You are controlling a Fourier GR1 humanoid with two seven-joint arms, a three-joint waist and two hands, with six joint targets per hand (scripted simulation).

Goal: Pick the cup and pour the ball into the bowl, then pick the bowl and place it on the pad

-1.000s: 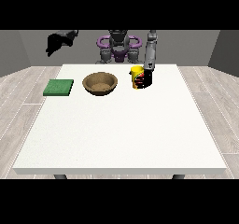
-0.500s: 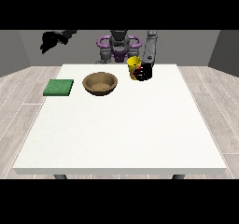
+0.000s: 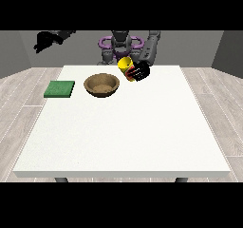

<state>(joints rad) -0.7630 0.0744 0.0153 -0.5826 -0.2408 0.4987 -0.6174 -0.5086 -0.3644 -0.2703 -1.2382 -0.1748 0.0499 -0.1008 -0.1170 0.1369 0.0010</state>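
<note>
Two black hands show at this moment. One, at the view's right (image 3: 139,72), has its fingers curled round a yellow cup (image 3: 125,64) and holds it up above the white table (image 3: 123,127). That cup sits tilted, its open mouth turned toward the view's left and a little toward the camera, and its body is partly hidden behind the dark fingers. Whether the ball lies inside the cup cannot be told from here; nothing of it shows.

Just to the view's left of this hand, and lower, a brown wooden bowl (image 3: 101,85) rests upright on the table. Cup and bowl are near each other but apart, the cup's mouth lying just beyond the bowl's far right rim rather than over its middle. Further out on that same side, well away from the grasping hand and past the bowl, a green pad (image 3: 60,89) lies flat near the table's edge, clear of the bowl.

At the view's left, the other hand (image 3: 43,41) hangs high in the air, well apart from the table and from every object on it. It holds nothing. How its fingers lie I cannot tell.
</note>
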